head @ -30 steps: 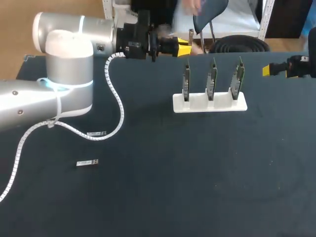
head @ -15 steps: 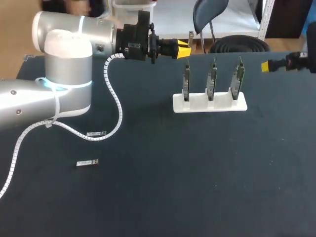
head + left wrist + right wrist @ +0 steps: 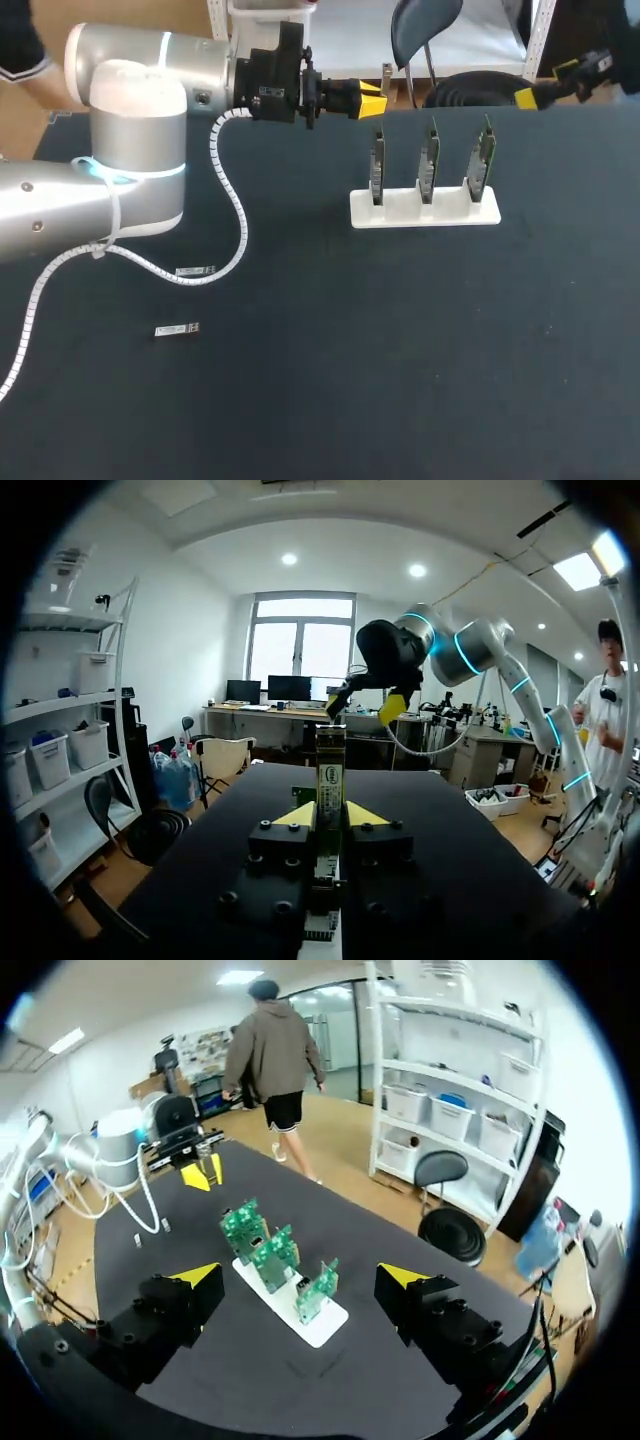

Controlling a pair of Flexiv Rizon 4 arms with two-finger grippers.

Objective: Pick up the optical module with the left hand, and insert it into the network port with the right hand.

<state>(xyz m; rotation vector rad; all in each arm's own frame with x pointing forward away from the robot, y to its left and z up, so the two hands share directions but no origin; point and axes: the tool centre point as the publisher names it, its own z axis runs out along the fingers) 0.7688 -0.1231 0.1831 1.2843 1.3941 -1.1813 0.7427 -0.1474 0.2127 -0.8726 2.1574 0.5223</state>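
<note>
My left gripper (image 3: 368, 97) hangs over the table's far edge, left of the rack, and is shut on a slim optical module (image 3: 331, 770) that stands upright between its yellow tips. A white rack (image 3: 425, 208) holds three upright green boards with ports (image 3: 273, 1251). My right gripper (image 3: 530, 96) is at the far right, beyond the table's back edge, open with nothing between its fingers (image 3: 405, 1278). From the left wrist view the right gripper (image 3: 362, 702) hangs high over the table's other end. From the right wrist view the left gripper (image 3: 202, 1170) is beyond the boards.
Two spare modules lie on the dark table at the left, one (image 3: 178, 329) nearer the front and one (image 3: 196, 270) beside my left arm's white cable (image 3: 240, 215). The table in front of the rack is bare.
My right gripper has risen and drawn back from beside the rack to beyond the table's far right edge. The left arm and its module have stayed put.
</note>
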